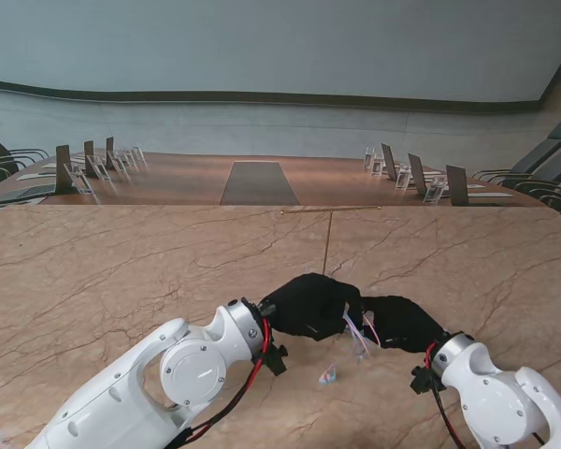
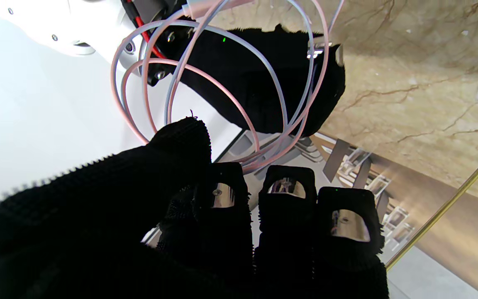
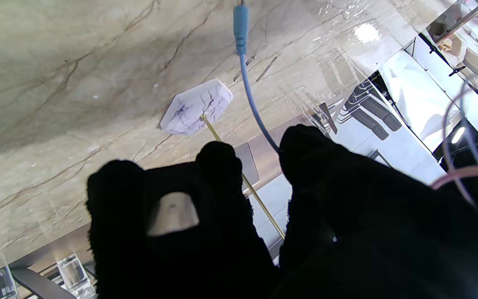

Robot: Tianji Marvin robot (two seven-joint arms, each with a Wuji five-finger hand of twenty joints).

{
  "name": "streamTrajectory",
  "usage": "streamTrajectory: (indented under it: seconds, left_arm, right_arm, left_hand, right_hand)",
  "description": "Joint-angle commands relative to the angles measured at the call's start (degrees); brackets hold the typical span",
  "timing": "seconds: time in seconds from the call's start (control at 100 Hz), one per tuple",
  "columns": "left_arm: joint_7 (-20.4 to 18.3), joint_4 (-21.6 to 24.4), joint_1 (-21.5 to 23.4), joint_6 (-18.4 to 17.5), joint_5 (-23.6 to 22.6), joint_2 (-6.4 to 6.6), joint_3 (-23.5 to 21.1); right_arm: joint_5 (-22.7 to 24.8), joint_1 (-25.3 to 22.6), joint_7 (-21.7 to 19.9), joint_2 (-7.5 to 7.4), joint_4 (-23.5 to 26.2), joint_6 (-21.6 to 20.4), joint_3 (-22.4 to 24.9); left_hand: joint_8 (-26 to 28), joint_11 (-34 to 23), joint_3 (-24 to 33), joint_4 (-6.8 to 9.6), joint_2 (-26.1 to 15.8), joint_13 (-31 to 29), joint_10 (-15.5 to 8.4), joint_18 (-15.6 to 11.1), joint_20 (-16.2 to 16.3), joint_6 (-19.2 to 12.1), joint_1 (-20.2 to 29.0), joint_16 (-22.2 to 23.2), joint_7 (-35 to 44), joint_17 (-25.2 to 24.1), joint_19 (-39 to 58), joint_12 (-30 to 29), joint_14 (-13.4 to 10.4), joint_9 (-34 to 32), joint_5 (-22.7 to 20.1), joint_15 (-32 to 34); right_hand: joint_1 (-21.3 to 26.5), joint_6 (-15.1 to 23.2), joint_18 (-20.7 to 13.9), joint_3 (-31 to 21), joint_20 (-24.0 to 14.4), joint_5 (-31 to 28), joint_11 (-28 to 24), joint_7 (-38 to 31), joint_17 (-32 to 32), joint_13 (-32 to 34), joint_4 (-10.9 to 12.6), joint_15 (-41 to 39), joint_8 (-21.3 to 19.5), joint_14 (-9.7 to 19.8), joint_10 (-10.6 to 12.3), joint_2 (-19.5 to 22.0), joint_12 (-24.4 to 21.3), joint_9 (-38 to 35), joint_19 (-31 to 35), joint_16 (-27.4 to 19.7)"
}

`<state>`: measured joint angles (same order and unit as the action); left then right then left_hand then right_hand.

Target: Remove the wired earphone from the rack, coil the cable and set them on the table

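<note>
My two black-gloved hands meet low over the marble table [image 1: 122, 271], the left hand [image 1: 309, 304] beside the right hand [image 1: 402, 323]. The earphone cable [image 1: 357, 334], pink and pale blue, hangs between them. In the left wrist view it forms several loops [image 2: 288, 128] draped from the right hand [image 2: 264, 83], with their far end running in among the left hand's fingers [image 2: 226, 195]. The right hand [image 3: 305, 216] pinches a blue stretch of cable [image 3: 257, 112] between thumb and fingers; its plug end [image 3: 241, 25] sticks out toward the table. The rack is visible.
A small whitish faceted object [image 1: 328, 374] lies on the table just beyond the hands; the right wrist view shows this object [image 3: 195, 107]. The rack's thin gold pole and crossbar stand above the tabletop. Beyond stands a long conference table [image 1: 259, 182] with chairs.
</note>
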<state>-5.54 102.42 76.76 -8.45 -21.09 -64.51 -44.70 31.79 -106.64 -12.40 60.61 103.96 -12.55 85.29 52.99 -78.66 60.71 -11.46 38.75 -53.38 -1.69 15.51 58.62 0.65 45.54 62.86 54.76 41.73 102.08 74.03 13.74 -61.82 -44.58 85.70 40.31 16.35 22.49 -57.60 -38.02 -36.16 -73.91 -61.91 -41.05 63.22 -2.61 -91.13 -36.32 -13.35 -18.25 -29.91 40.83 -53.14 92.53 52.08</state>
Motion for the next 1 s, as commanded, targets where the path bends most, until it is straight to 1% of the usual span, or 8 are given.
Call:
streamTrajectory:
  seconds: [0.0,0.14,0.24,0.58,0.76,0.86,0.93,0.99]
  left_arm:
    - [-0.5,-0.3,0.5,-0.3,-0.1,0.21,-0.1]
    - [-1.1,-0.6,0.7,-0.6,-0.4,0.48,-0.3]
    - [-1.4,-1.1,0.8,-0.9,-0.5,0.60,-0.3]
    - [-2.2,-2.3,0.4,-1.6,-0.9,0.86,0.0]
    - [-1.9,-3.1,0.1,-1.5,-1.0,0.72,0.4]
    - [-1.5,-3.7,-0.3,-1.4,-1.0,0.57,0.8]
    - [-1.3,-4.2,-0.6,-1.3,-1.1,0.45,1.1]
    - [-1.0,-4.4,-0.8,-1.3,-1.2,0.36,1.2]
  right_arm:
    - [0.0,0.1,0.7,0.36,0.9,0.5,0.2]
    - [0.5,0.2,1.6,0.58,1.7,1.6,0.5]
    - [-0.3,0.4,1.5,0.67,2.3,2.2,0.7]
    - [-3.6,1.1,-0.6,0.58,4.1,4.3,1.2]
    - [-4.2,1.1,-1.3,0.51,5.3,5.2,1.1]
    - [-5.0,1.1,-1.6,0.53,6.1,6.2,0.7]
    - [-5.8,1.0,-1.5,0.61,6.4,6.8,0.4]
    - [-6.1,1.0,-1.5,0.65,6.5,7.1,0.2]
  left_hand:
    - [1.8,-1.4,0.6,-0.01,-2.5,1.2,-4.4,-0.7,1.5,-2.4,1.2,0.8,0.4,-0.4,2.6,1.6,0.8,-0.2,-0.7,0.1]
    - [1.8,-1.3,0.5,0.04,-2.5,1.2,-4.4,-0.7,1.6,-2.4,1.2,0.8,0.4,-0.5,2.5,1.6,0.7,-0.1,-0.6,0.0]
    - [1.9,-1.3,0.4,0.03,-2.6,1.3,-4.4,-0.7,1.7,-2.5,1.2,0.8,0.3,-0.6,2.4,1.7,0.7,-0.1,-0.6,-0.1]
    - [2.2,-1.2,0.2,0.07,-2.7,1.4,-4.5,-0.8,2.0,-2.6,1.2,1.0,0.3,-0.8,2.2,1.8,0.6,0.0,-0.6,-0.3]
    - [2.2,-1.2,0.2,0.08,-2.7,1.4,-4.5,-0.8,2.1,-2.7,1.3,1.0,0.2,-0.8,2.2,1.8,0.6,0.0,-0.5,-0.3]
    - [2.2,-1.1,0.2,0.06,-2.7,1.4,-4.5,-0.8,2.1,-2.7,1.2,1.0,0.2,-0.8,2.1,1.8,0.6,0.0,-0.5,-0.3]
    - [2.2,-1.1,0.2,0.07,-2.7,1.4,-4.5,-0.8,2.2,-2.7,1.3,1.0,0.2,-0.8,2.1,1.8,0.6,0.0,-0.5,-0.3]
    - [2.2,-1.1,0.2,0.07,-2.7,1.4,-4.5,-0.8,2.2,-2.7,1.3,1.0,0.2,-0.8,2.1,1.8,0.6,0.0,-0.5,-0.3]
  right_hand:
    - [2.2,2.3,-2.7,-3.3,0.9,-7.1,-3.8,-6.4,-1.9,5.4,3.6,-5.9,-4.6,-1.1,-7.0,1.5,1.6,-1.4,7.5,-0.8]
    - [2.8,1.7,-2.2,-3.3,1.0,-7.2,-3.5,-7.3,-3.8,6.9,3.9,-6.7,-5.3,-1.1,-6.9,1.7,1.9,-2.7,8.7,-1.5]
    - [3.2,0.4,-1.6,-3.7,1.2,-7.0,-3.1,-8.2,-4.2,7.2,4.6,-7.0,-6.0,-1.7,-7.4,2.1,1.9,-3.0,9.1,-2.2]
    - [4.1,-3.5,0.6,-6.1,2.0,-7.6,-2.1,-9.9,-7.2,9.2,6.0,-8.2,-6.1,-2.7,-9.1,1.1,1.9,-4.8,9.8,-4.2]
    - [4.4,-4.2,1.2,-6.6,2.6,-7.4,-2.0,-10.2,-9.1,10.1,5.4,-8.7,-6.1,-2.0,-9.2,1.0,2.3,-5.1,9.7,-5.0]
    - [4.8,-5.4,3.2,-7.7,4.5,-7.2,-0.7,-10.7,-10.7,10.8,4.6,-7.2,-5.8,-2.4,-9.3,0.2,1.8,-5.7,8.2,-6.7]
    - [5.1,-6.1,5.4,-8.4,5.9,-7.0,0.4,-11.2,-11.8,11.0,3.9,-6.0,-5.4,-2.9,-9.5,-0.2,1.4,-6.2,6.6,-7.3]
    - [5.2,-6.1,6.0,-8.6,6.5,-6.8,1.0,-11.4,-12.5,11.0,3.5,-5.5,-5.3,-3.0,-9.5,-0.4,1.2,-6.6,6.0,-7.4]
